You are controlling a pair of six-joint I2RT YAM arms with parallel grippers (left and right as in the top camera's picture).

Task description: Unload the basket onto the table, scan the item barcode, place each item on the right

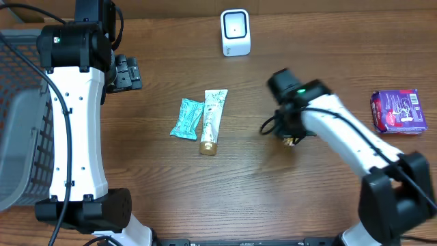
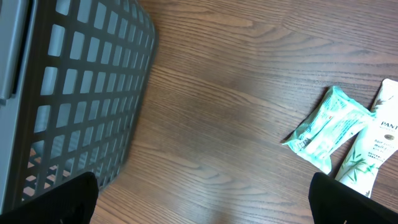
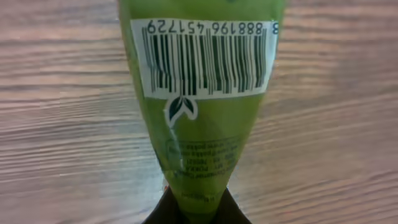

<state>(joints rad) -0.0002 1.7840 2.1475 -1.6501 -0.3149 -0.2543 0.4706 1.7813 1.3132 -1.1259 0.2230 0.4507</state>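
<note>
Green pouch (image 3: 199, 124) fills the centre of the right wrist frame, barcode (image 3: 208, 57) facing the camera, wood table (image 3: 56, 124) behind it. Its narrow end is pinched in the right gripper (image 3: 198, 211) at bottom centre. Overhead: scanner (image 1: 235, 32) at top centre; tube (image 1: 212, 121) and teal packet (image 1: 186, 118) touching at centre; purple pack (image 1: 398, 111) at right edge; basket (image 1: 20, 123) at left. Left gripper (image 2: 202, 208) spread wide, holding nothing.

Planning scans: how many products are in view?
4: teal packet and Pantene tube mid-table, purple packet far right, green package in right gripper. Basket may hide more.
</note>
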